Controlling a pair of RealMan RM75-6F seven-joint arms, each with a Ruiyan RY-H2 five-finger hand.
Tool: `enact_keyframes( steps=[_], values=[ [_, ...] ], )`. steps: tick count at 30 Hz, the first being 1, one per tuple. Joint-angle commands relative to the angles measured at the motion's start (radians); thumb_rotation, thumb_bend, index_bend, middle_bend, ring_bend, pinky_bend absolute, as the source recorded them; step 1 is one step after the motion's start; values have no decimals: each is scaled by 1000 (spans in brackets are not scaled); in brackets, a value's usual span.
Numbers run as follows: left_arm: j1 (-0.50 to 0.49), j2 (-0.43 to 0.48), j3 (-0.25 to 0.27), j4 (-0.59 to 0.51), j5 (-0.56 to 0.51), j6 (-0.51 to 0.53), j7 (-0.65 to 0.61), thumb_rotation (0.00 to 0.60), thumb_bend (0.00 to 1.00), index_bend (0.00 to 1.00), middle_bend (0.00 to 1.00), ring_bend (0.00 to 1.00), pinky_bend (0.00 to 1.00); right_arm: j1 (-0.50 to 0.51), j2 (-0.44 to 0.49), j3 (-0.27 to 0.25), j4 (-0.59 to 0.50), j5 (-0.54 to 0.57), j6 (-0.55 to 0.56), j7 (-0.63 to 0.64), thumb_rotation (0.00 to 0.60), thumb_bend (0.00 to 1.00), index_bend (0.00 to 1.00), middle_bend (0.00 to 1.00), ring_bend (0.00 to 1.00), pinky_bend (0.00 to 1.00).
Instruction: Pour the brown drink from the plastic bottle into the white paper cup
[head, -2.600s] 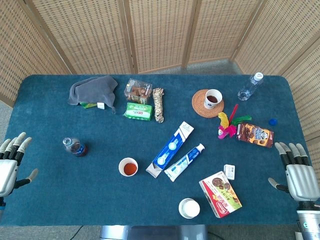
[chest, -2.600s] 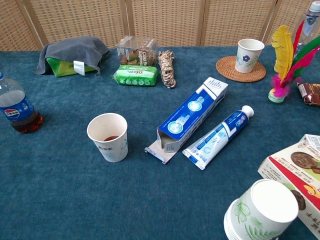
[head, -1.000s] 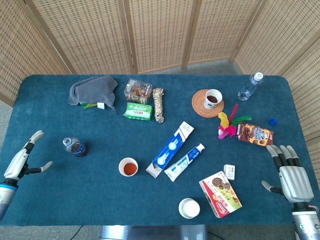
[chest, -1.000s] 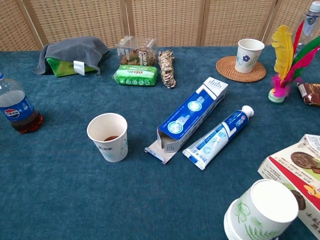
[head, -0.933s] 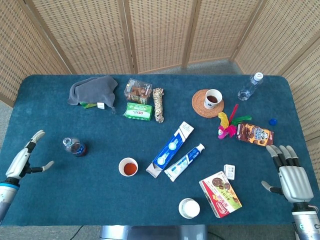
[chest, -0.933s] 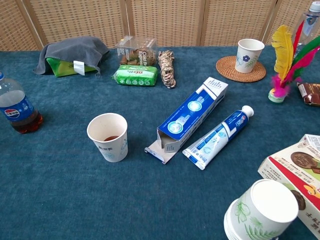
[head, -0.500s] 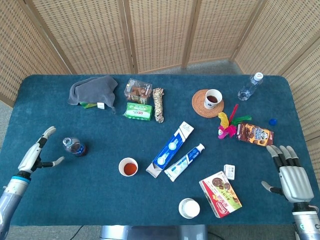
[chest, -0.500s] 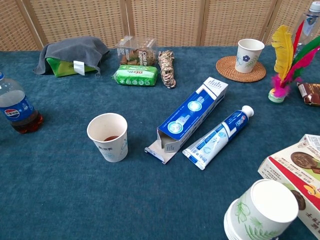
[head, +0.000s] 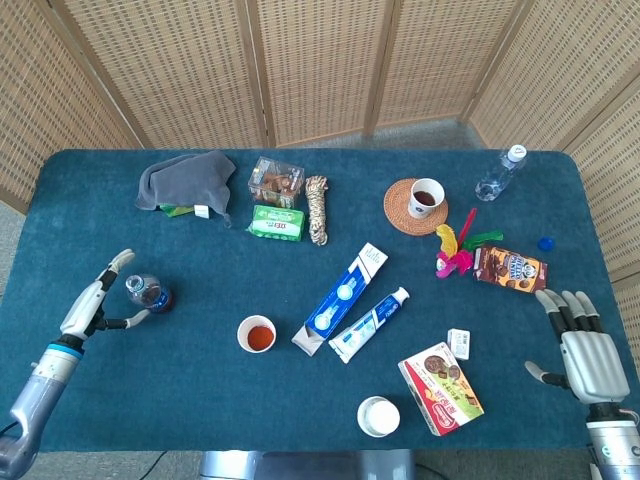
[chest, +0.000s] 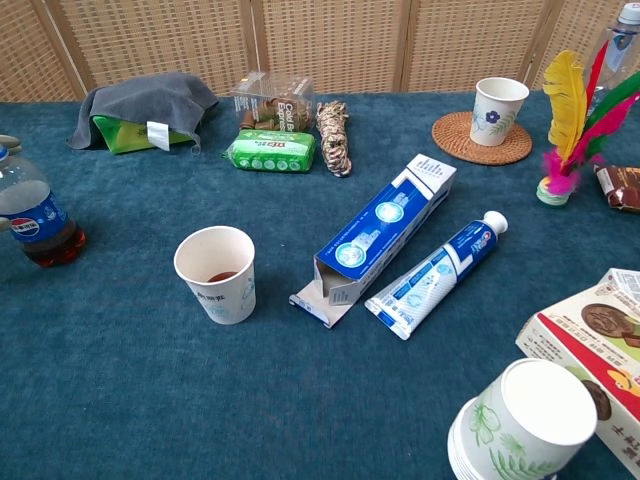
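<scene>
A small plastic bottle (head: 150, 293) with a blue label and a little brown drink at its bottom stands upright at the table's left; the chest view shows the bottle (chest: 30, 222) at its left edge. A white paper cup (head: 257, 334) with some brown drink in it stands right of the bottle, the same cup (chest: 216, 273) in the chest view. My left hand (head: 98, 303) is open just left of the bottle, fingers spread on either side of it, apart from it. My right hand (head: 585, 351) is open at the table's right edge, holding nothing.
A toothpaste box (head: 340, 297) and tube (head: 371, 324) lie right of the cup. A stack of paper cups (head: 378, 416) and a snack box (head: 440, 387) sit near the front edge. At the back are a grey cloth (head: 187, 181), a cup on a coaster (head: 425, 197) and a clear water bottle (head: 499, 173).
My left hand has moved right and forward from the table's left edge until it is right beside the bottle. The right hand has barely moved.
</scene>
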Motion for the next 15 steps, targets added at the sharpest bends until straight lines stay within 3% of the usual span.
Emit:
enact_keyframes(
  steps=[1, 15],
  values=[
    [-5, -6, -2, 3, 0, 1, -5, 582, 292, 0, 0, 0, 0, 1, -1, 0, 1, 2, -4, 0, 600, 0, 0, 0, 0, 0],
    [-40, -36, -4, 9, -5, -22, 10, 587, 293, 0, 0, 0, 0, 0, 3, 3, 1, 11, -5, 15, 600, 0, 0, 0, 0, 0]
  ],
)
